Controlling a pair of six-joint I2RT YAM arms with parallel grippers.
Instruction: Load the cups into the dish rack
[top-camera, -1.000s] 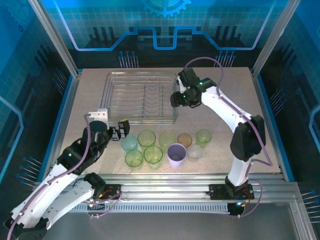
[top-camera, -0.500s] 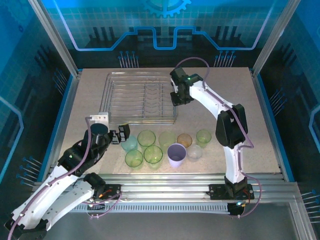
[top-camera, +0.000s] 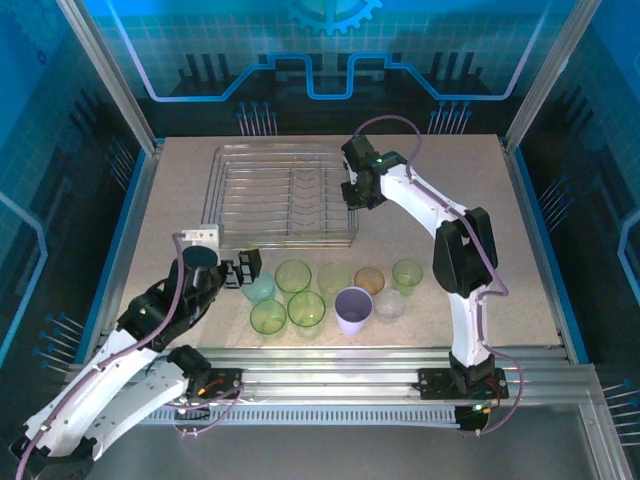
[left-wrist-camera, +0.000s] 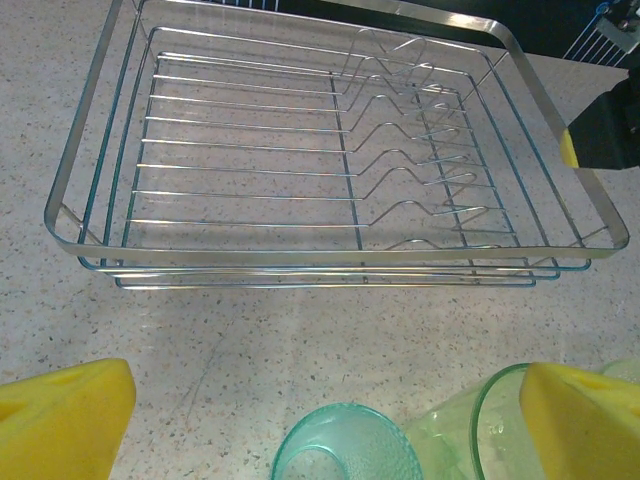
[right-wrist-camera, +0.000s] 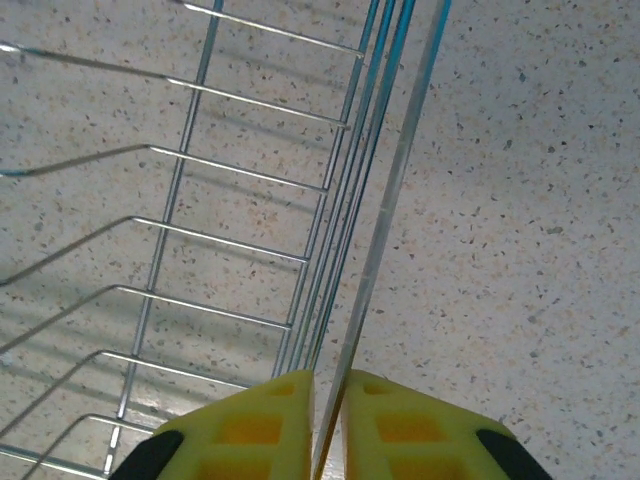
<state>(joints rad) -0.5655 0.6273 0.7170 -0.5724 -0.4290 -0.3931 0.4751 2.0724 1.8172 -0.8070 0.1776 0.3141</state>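
We judge the loading not yet begun. Our right gripper (right-wrist-camera: 327, 385) pinches the dish rack (left-wrist-camera: 330, 257) at its 3 o'clock rim. The cups (top-camera: 306, 309) stand at the rack's 6 o'clock. Our left gripper (top-camera: 241, 270), jaws wide, hovers beside the teal cup (top-camera: 259, 287). Next it must lower around this cup.

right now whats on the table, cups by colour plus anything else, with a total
green cups: 5
teal cup: 1
purple cup: 1
amber cup: 1
clear cup: 1
dish rack: 1
total: 10
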